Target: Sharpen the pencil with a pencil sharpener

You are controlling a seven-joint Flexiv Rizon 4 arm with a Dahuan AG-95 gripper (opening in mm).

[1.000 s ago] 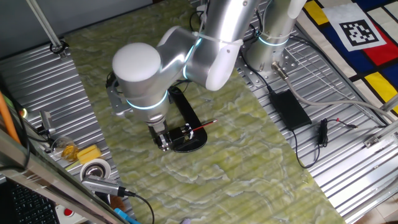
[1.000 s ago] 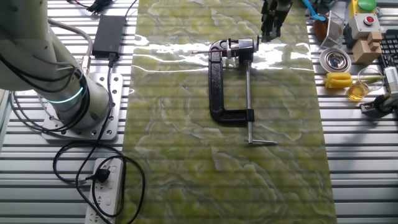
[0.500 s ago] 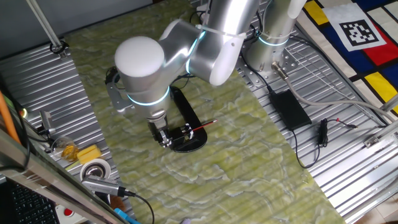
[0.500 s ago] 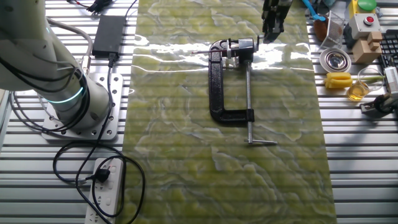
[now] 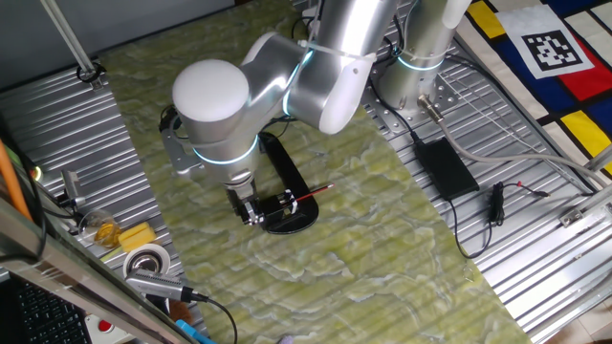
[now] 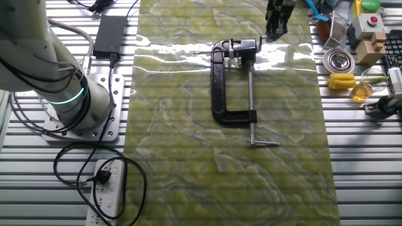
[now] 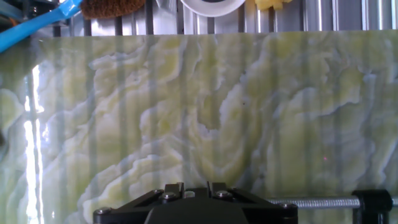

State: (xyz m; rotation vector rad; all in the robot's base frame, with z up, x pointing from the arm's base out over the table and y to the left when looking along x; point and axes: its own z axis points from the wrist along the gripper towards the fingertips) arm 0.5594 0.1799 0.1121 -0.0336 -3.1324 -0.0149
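1. The gripper (image 5: 252, 216) hangs just beside the pencil sharpener (image 5: 287, 212), at its left end; I cannot tell whether its fingers are apart or together.
2. The red pencil (image 5: 313, 195) lies across the sharpener's top, tip toward the gripper.
3. The sharpener sits on the green marbled mat (image 6: 188, 157) covering the bench (image 6: 364, 163).

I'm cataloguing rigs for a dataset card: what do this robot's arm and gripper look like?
The arm is made of rounded, glossy silver-white links with glowing cyan rings at the joints and a round base bolted to a metal plate. The gripper is small and dark, with two slim black fingers and a few screws showing in the hand view.
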